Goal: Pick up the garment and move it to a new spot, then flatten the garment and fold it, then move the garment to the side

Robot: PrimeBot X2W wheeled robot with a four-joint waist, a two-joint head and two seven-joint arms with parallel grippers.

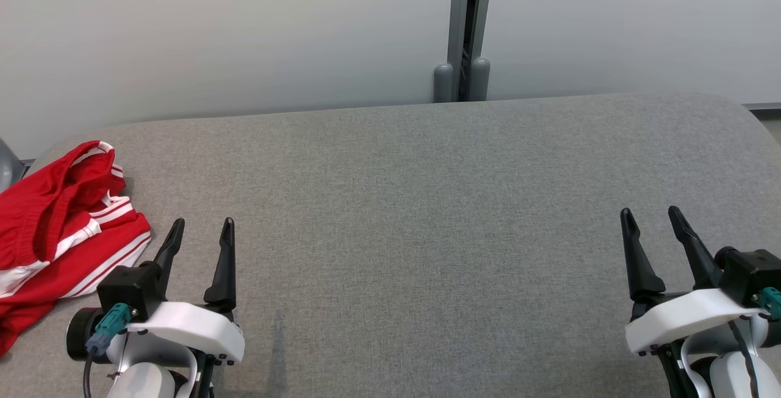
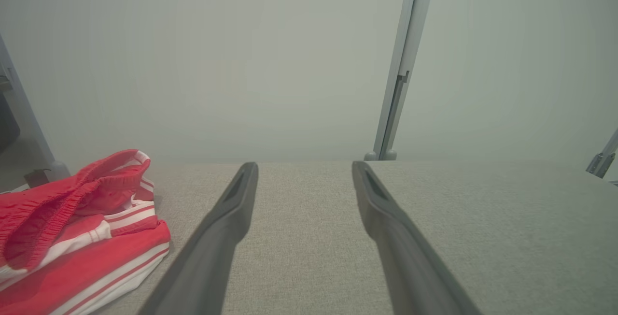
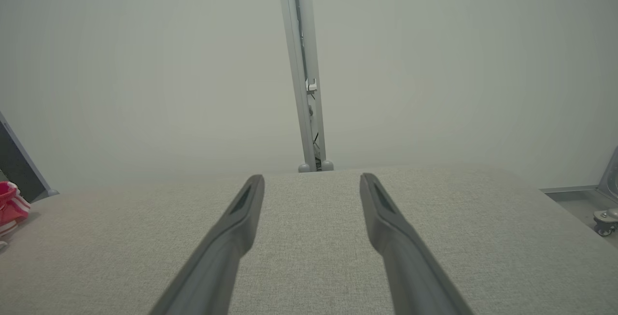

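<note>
The garment [image 1: 58,233] is a red pair of shorts with white side stripes, lying bunched at the far left of the grey fabric surface [image 1: 427,202]. It also appears at the lower left of the left wrist view as the garment [image 2: 72,237], and as a sliver of garment [image 3: 10,208] at the left edge of the right wrist view. My left gripper [image 1: 201,230] stands open just right of it, not touching, with nothing between its fingers. Far to the right, my right gripper [image 1: 651,216] is open and empty as well.
A pale wall panel runs behind the surface, with a grey upright post [image 1: 467,32] at its middle. The surface's rounded far edge [image 1: 390,108] meets the wall. A caster wheel [image 3: 604,221] sits on the floor at the right.
</note>
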